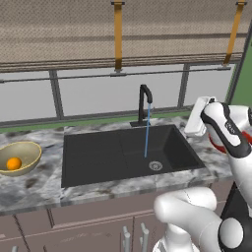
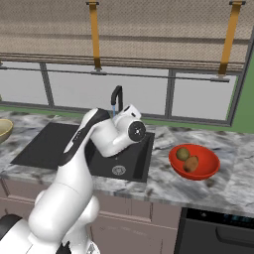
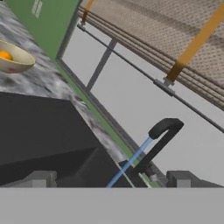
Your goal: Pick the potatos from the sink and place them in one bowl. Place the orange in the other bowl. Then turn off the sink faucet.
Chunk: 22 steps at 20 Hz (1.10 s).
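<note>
The black sink holds no fruit, and a thin blue stream of water runs from the black faucet onto its floor near the silver drain. Both potatos, olive-brown and reddish-brown, lie in the red bowl. The orange sits in the tan-yellow bowl. My gripper is open and holds nothing. It hangs over the sink's right side and faces the faucet from a short distance.
Grey marbled counter surrounds the sink. A window wall with a green sill runs close behind the faucet. My own arm crosses over the basin. A dark appliance top sits below the counter at the right.
</note>
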Motion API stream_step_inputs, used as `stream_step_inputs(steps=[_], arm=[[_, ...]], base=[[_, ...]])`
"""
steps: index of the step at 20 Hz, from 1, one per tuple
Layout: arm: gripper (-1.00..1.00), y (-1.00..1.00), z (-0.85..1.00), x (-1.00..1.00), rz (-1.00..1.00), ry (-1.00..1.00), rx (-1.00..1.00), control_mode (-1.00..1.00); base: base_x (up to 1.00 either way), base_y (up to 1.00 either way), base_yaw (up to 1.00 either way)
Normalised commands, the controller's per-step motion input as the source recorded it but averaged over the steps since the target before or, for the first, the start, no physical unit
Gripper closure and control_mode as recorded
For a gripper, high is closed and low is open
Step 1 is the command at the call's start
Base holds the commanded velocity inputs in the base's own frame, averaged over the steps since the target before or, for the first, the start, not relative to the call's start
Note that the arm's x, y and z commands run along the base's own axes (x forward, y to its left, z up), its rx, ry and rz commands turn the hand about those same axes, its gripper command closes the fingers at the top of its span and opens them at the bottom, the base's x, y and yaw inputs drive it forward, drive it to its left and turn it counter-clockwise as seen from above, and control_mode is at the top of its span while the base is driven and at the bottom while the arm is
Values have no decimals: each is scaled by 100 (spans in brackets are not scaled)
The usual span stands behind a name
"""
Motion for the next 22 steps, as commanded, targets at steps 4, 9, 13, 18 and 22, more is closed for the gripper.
stream_step_inputs(steps=[4,9,13,18,22], arm=[[-100,-19,0,3,0,7,0,-100],[-100,-5,-1,16,0,3,3,-100],[-100,0,-1,33,0,0,6,-100],[-100,0,-15,27,0,0,4,-100],[-100,0,-9,29,0,0,1,-100]], base=[[0,0,0],[0,0,0],[0,0,0],[0,0,0],[0,0,0]])
